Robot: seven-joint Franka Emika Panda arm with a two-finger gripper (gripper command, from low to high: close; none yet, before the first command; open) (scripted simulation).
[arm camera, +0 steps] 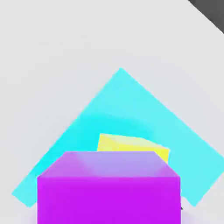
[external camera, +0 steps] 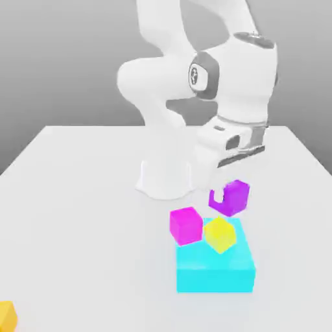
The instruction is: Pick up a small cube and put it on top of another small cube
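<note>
Holding violet cube (external camera: pixel 231 196) in fingers (external camera: pixel 224 188) | above cyan block (external camera: pixel 217 269) w/ yellow cube (external camera: pixel 220 234)

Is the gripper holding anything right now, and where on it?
Yes: the gripper holds the violet-purple cube lifted above the table, apparently by its opposite sides; the exact contact is hidden.

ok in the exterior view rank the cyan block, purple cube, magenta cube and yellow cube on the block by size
1. Cyan block, clearly largest.
2. Purple cube, magenta cube and yellow cube look about alike; the purple one is lifted off the table, so I won't rank these three.
</note>
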